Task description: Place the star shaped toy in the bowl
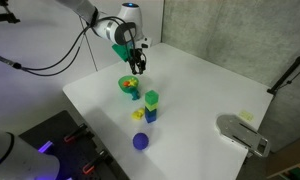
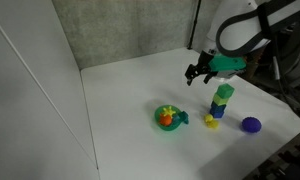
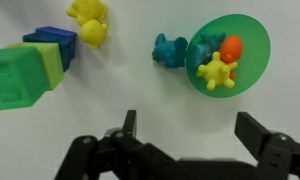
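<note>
The green bowl (image 3: 252, 40) lies on the white table and shows in both exterior views (image 1: 128, 93) (image 2: 158, 121). The pale-yellow star shaped toy (image 3: 218, 72) lies inside it beside an orange piece (image 3: 230, 47). A teal toy (image 3: 170, 50) lies against the bowl's outer rim. My gripper (image 3: 190, 125) is open and empty. It hovers above the table just beside the bowl, as both exterior views (image 1: 138, 66) (image 2: 200, 75) show.
A stack of green, yellow and blue blocks (image 3: 30, 65) (image 1: 151, 104) (image 2: 222, 100) stands near the bowl. A deeper-yellow piece (image 3: 88, 22) (image 1: 139, 115) lies by it. A blue ball (image 1: 140, 141) (image 2: 251, 125) lies further off. A grey device (image 1: 240, 132) sits at a table edge.
</note>
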Tool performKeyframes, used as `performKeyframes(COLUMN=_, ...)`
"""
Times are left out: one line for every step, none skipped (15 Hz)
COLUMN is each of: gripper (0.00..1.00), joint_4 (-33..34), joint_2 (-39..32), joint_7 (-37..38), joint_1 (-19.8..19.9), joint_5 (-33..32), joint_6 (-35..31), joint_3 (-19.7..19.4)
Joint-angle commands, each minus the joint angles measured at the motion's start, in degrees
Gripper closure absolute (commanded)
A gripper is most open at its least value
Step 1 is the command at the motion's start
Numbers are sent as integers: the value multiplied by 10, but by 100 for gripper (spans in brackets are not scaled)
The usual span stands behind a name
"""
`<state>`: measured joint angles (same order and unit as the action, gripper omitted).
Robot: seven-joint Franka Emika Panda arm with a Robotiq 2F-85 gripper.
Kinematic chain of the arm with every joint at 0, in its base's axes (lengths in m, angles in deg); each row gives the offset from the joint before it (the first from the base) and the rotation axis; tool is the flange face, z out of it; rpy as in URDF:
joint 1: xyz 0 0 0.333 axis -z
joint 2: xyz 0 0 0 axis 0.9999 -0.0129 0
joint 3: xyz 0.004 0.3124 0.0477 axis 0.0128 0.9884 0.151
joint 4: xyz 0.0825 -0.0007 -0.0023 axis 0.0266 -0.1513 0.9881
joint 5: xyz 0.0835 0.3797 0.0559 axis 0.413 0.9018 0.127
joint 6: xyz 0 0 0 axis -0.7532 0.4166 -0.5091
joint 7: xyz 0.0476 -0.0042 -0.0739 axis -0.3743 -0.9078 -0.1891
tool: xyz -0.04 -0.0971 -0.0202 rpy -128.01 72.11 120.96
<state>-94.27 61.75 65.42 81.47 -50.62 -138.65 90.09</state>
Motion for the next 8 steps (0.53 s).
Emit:
performKeyframes(gripper=0, joint_4=-62, joint_2=91, joint_7=-8, joint_1=16, joint_5=-7, joint_6=37, joint_3=-15)
performKeyframes(gripper=0, joint_4=-71, joint_2=111, joint_7=-6, joint_1=22, joint_5=-12, joint_6=53, joint_3=-21)
performKeyframes(gripper=0, joint_4=-79, joint_2=130, joint_7=-10, joint_1=28, joint_5=-16, joint_6=73, joint_3=-24)
performKeyframes(gripper=0, joint_4=-85, joint_2=149, joint_7=-16, joint_1=35, joint_5=-20, joint_6=98, joint_3=-26)
performKeyframes(gripper=0, joint_4=-92, joint_2=167, joint_7=-22, joint_1=40, joint_5=-25, joint_6=119, joint_3=-28)
performKeyframes(gripper=0, joint_4=-97, joint_2=187, joint_7=-35, joint_1=47, joint_5=-28, joint_6=146, joint_3=-28)
performKeyframes(gripper=0, joint_4=-103, joint_2=206, joint_7=-45, joint_1=52, joint_5=-32, joint_6=170, joint_3=-28)
performKeyframes(gripper=0, joint_4=-107, joint_2=225, joint_7=-57, joint_1=57, joint_5=-34, joint_6=204, joint_3=-28)
